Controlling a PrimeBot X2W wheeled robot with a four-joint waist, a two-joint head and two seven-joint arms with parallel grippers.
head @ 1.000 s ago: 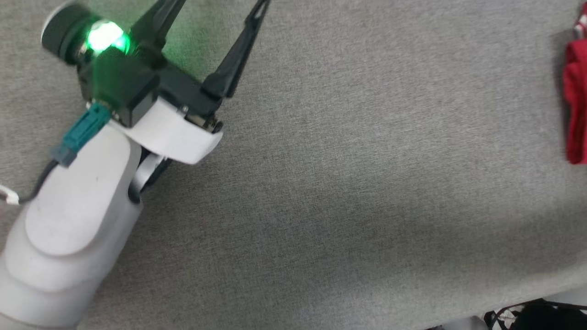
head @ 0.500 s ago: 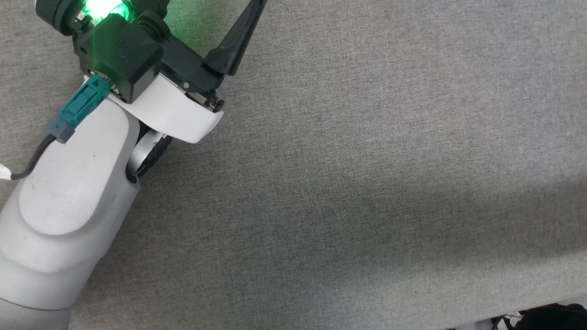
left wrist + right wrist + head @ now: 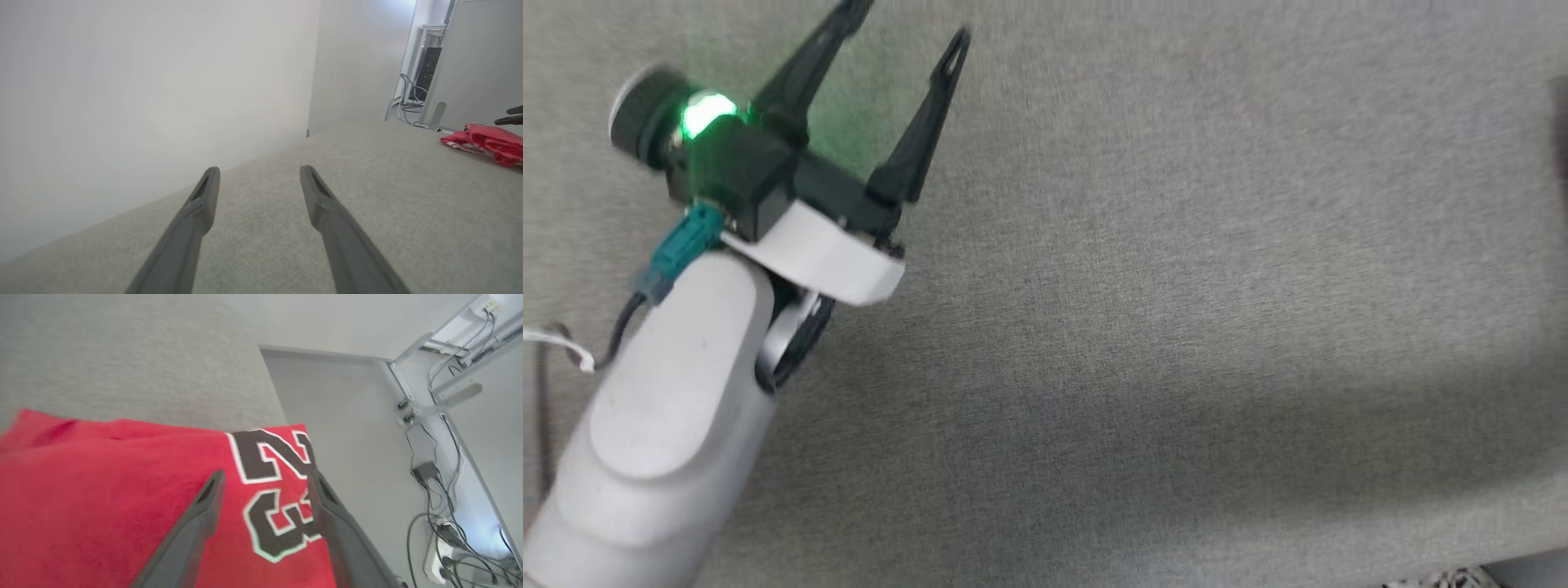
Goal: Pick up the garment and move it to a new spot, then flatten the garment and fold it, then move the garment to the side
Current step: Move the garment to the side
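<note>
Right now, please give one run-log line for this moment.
left pincer: open, above grey fabric surface | right pincer: open, over red jersey T-shirt with black 23, no grip

left tool (image 3: 908, 20) fingers spread wide, right tool (image 3: 265, 475) fingers parted

Red garment (image 3: 102, 498) with black, white-outlined number 23, gathered into a low folded bundle, white striped trim showing, lying at the edge of the grey desk (image 3: 122, 355)

Table covering (image 3: 1176, 286) of grey woven cloth, matt, garment (image 3: 102, 498) of red cloth, matt, left gripper fingers (image 3: 915, 139) of dark matt plastic, forearm shell (image 3: 662, 408) of smooth white plastic, faint sheen.
</note>
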